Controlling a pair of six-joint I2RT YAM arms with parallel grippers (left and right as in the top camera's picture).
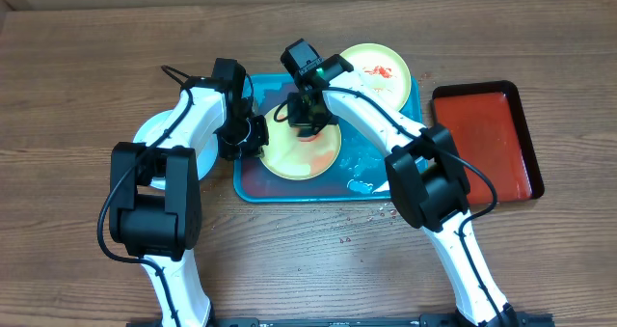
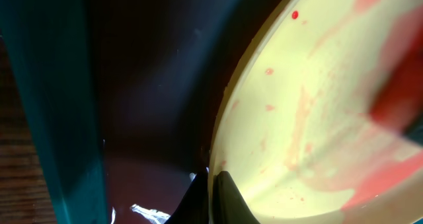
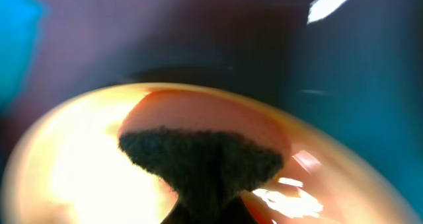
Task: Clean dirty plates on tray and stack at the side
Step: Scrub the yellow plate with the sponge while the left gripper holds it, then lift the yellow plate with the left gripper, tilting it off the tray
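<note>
A yellow-green plate (image 1: 289, 158) with red sauce smears lies on the turquoise tray (image 1: 249, 184). My left gripper (image 1: 254, 134) is shut on this plate's left rim; in the left wrist view the fingers (image 2: 213, 196) pinch the rim of the plate (image 2: 317, 118). My right gripper (image 1: 307, 117) is over the plate, shut on a dark sponge (image 3: 198, 154) that presses on the smeared plate (image 3: 73, 164). A second yellow-green plate (image 1: 378, 71) with sauce sits at the tray's far right corner. The light blue plate (image 1: 154, 132) lies on the table left of the tray, partly under my left arm.
A dark red tray (image 1: 487, 139) with a black rim lies right of the turquoise tray. Wet patches, one with a bright white glare, lie at the tray's near right. Droplets (image 1: 345, 238) spot the wooden table in front.
</note>
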